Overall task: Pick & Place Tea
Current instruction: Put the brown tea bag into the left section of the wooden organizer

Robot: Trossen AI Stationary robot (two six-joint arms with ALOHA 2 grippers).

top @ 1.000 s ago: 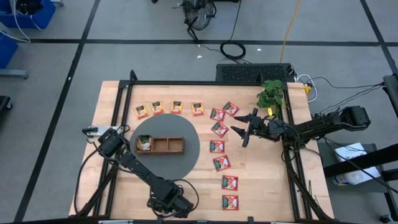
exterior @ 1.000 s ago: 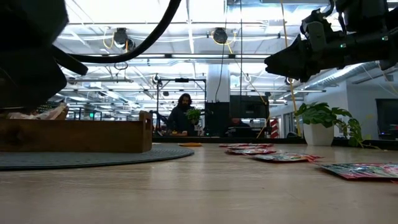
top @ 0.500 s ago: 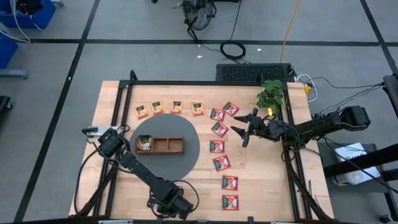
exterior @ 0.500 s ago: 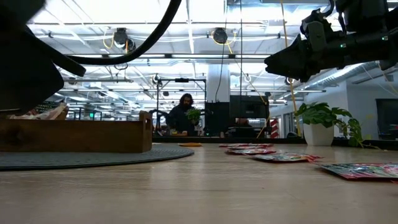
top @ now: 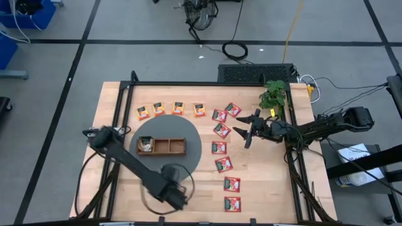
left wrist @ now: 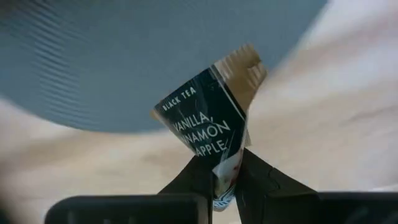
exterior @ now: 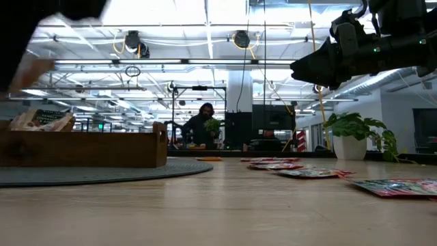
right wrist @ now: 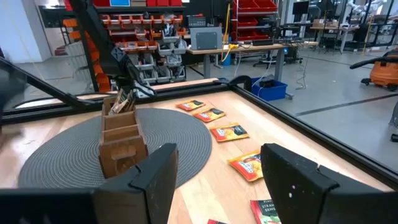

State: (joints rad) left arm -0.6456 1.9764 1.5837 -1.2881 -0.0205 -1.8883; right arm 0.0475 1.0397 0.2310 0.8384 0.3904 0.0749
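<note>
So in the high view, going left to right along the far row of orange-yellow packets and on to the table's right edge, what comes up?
Four orange-yellow packets, then two red packets, then the potted plant.

Wooden tray (exterior: 85, 149) is sitting on round grey mat (exterior: 136, 172) at left. Red tea packets (exterior: 311, 172) are lying flat across the tabletop (exterior: 225, 212) at right. Potted plant (exterior: 355, 135) is standing behind them. Right arm (exterior: 369, 44) is hanging overhead, upper right.
</note>
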